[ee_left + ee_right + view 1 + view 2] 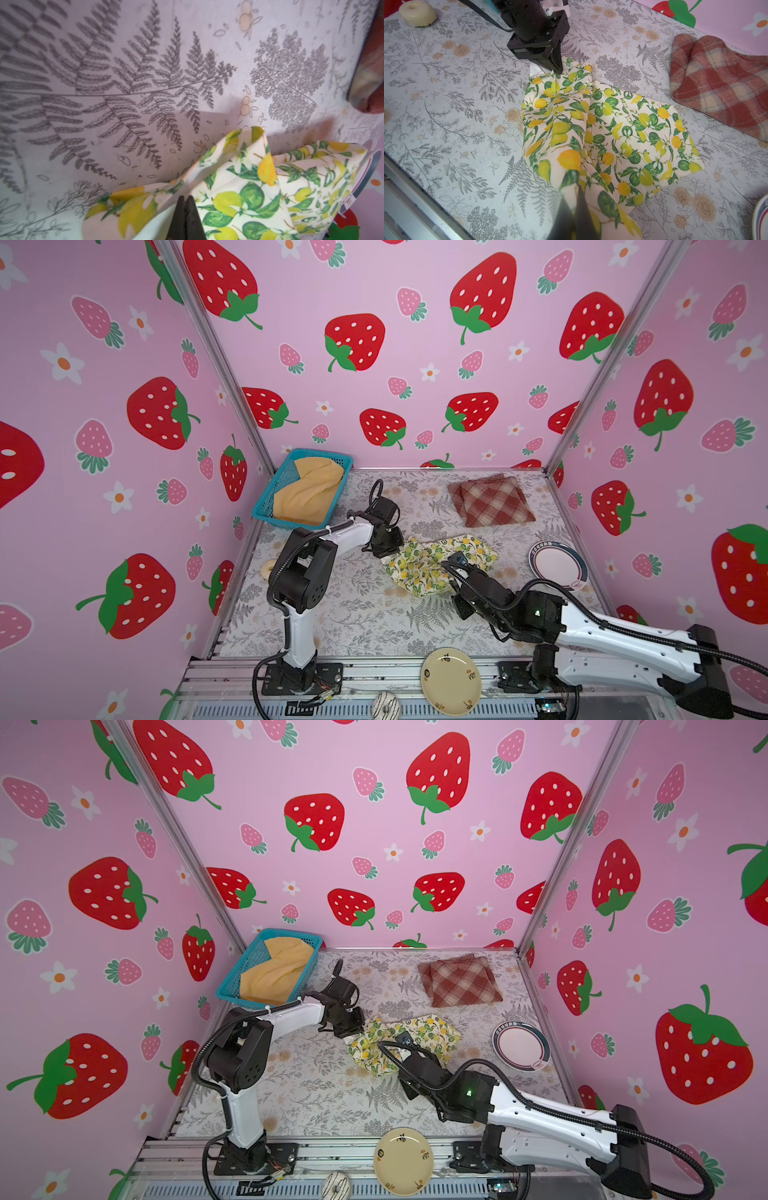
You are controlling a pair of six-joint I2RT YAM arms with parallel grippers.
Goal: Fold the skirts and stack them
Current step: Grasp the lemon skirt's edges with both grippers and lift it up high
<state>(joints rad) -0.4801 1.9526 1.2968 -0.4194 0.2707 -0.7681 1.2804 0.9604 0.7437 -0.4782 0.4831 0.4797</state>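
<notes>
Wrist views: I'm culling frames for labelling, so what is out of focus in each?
Left wrist view: plaid skirt at the edge is soft, lemon skirt crisp. Right wrist view: right gripper, close up, is a dark blur; the lemon skirt beyond is sharp.

No text is legible; the lettering on the pink plate (557,568) rim is too small to read.

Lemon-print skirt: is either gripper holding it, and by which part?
Both hold it. The left gripper pinches the far corner of the white lemon-and-leaf-print cloth skirt; the right gripper pinches a raised fold at its near edge.
</notes>
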